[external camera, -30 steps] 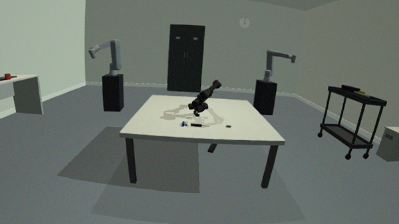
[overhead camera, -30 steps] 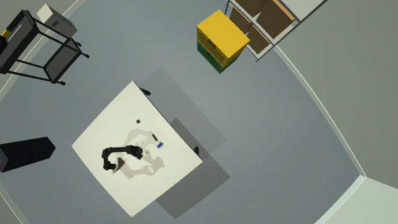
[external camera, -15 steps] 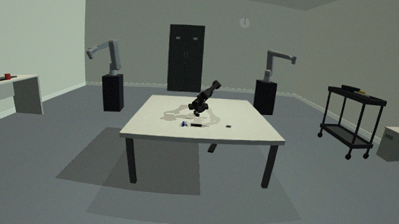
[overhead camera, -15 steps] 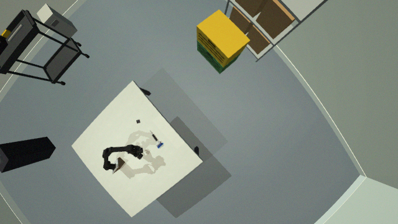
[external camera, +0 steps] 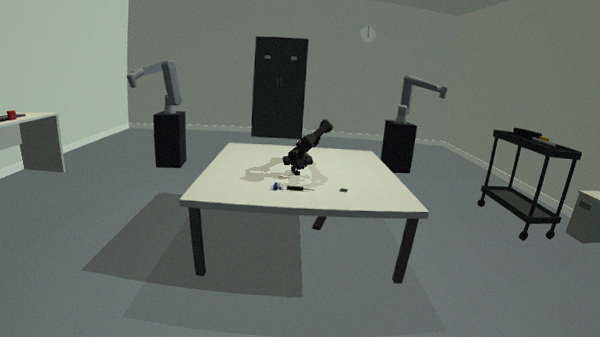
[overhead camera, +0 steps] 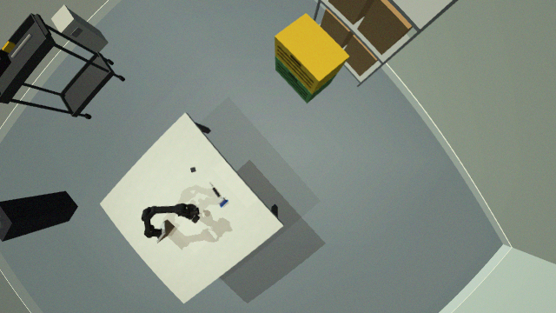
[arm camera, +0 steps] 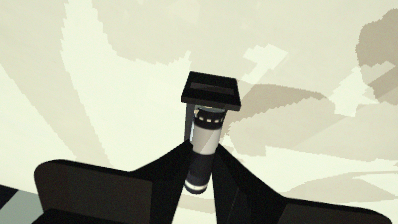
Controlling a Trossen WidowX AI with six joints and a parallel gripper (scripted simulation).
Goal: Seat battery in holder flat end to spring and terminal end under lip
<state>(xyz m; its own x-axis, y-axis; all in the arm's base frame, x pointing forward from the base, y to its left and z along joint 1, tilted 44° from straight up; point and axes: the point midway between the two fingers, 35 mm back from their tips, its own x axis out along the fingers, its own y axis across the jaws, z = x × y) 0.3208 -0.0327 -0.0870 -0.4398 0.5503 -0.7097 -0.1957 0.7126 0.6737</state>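
Note:
The battery (arm camera: 205,141), dark with a pale grey band, is between the fingertips of my gripper (arm camera: 203,146) (overhead camera: 195,219) (external camera: 296,172), which is shut on it. The black holder (arm camera: 210,90) is below and beyond the fingertips in the wrist view. Its raised end wall faces the battery's banded far end, which is close up to it. The spring is almost wholly hidden there. One side wall shows left of the battery. The battery's near end, with a bright rim, shows between the fingers. The lip is hidden, and I cannot tell whether the battery lies flat.
On the white table (overhead camera: 143,191) (external camera: 379,198) are a dark-handled tool (overhead camera: 215,191) (external camera: 295,188) with a thin tip, a blue object (overhead camera: 223,203) (external camera: 276,187) beside its handle end, and a small dark block (overhead camera: 193,169) (external camera: 343,190) farther off. The arm's shadow falls around the holder.

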